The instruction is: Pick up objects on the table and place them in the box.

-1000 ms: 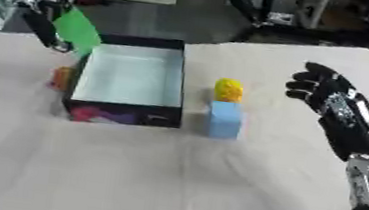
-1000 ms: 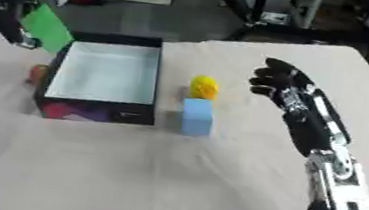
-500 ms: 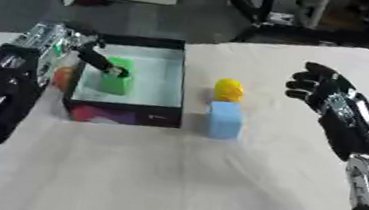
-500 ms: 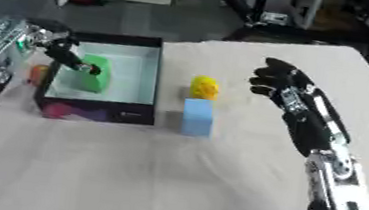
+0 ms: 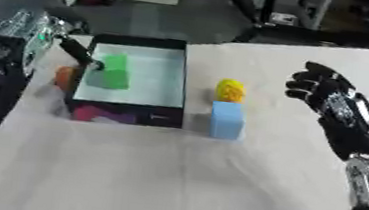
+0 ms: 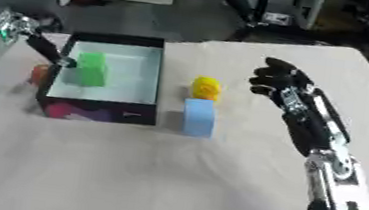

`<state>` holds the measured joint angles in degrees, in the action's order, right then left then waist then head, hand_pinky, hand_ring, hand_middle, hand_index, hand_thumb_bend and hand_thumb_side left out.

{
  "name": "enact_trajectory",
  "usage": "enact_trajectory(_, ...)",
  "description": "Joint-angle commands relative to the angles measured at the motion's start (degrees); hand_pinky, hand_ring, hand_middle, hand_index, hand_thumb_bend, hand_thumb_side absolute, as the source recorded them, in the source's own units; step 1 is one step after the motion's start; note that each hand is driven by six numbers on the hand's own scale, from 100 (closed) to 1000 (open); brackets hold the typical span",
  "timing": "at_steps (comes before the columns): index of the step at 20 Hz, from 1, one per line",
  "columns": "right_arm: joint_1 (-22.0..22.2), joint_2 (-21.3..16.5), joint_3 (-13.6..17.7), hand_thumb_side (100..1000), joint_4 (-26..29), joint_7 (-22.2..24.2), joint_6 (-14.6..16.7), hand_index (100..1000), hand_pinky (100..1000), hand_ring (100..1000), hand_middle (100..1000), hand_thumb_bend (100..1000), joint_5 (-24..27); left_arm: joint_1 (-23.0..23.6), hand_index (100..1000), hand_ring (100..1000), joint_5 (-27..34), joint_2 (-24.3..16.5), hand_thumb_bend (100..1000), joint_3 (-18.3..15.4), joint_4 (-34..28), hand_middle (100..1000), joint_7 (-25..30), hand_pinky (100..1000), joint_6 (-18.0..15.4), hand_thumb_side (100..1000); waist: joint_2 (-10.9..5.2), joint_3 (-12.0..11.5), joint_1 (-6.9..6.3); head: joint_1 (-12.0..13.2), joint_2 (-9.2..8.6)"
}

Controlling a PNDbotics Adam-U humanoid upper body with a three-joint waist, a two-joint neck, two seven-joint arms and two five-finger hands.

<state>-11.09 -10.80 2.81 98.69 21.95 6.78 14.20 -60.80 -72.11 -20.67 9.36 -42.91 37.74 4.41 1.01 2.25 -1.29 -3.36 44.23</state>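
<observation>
while the green block [image 5: 111,71] sits in the box [image 5: 129,113], left hand [image 5: 44,39] touches it, grip unclear; right hand [image 5: 322,88] hovers open right of the yellow thing [image 5: 230,89] and blue block [image 5: 228,120].

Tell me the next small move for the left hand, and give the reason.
Probably lift the left hand up and out of the box. The green block lies inside the box, with a finger by its left side, so that placement looks done. The blue block, yellow object and an orange thing outside the box's left wall wait on the table.
</observation>
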Motion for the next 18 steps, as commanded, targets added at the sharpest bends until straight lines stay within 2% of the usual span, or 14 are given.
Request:
enact_trajectory(1,-0.77,-0.5,0.18,577,0.55,0.21,0.08,848,775,757,710,100,0.25,-1.54,863,714,0.8,-2.8,439,-1.21,0.52,778,3.32,769,-0.76,414,-1.17,-0.15,0.34,-0.16,-0.11)
enact_trajectory(6,-0.78,-0.5,0.24,578,0.58,0.2,0.1,848,775,757,711,100,0.24,-0.36,846,699,0.19,-2.57,422,-1.59,2.85,765,8.71,763,-0.9,379,-1.1,-0.13,0.41,-0.31,-0.11)
enact_trajectory(9,-0.82,-0.49,0.23,577,0.62,0.19,0.1,848,775,757,711,100,0.27,0.37,841,693,-0.75,-2.16,411,-1.87,3.19,759,10.03,761,-0.27,371,-1.04,-0.12,0.46,-0.31,-0.11)
enact_trajectory(15,-0.95,-0.66,0.17,571,0.82,0.26,0.19,849,775,758,711,100,0.47,0.91,848,695,-3.24,-1.82,397,-2.12,3.53,764,7.06,760,1.47,365,-1.08,-0.1,0.5,-0.18,-0.11)
enact_trajectory(18,-0.9,-0.69,0.09,572,0.93,0.33,0.25,849,775,758,711,100,0.55,0.93,852,699,-4.42,-1.81,406,-2.3,3.89,768,5.22,763,1.93,369,-1.04,0.81,0.62,-0.35,-0.11)
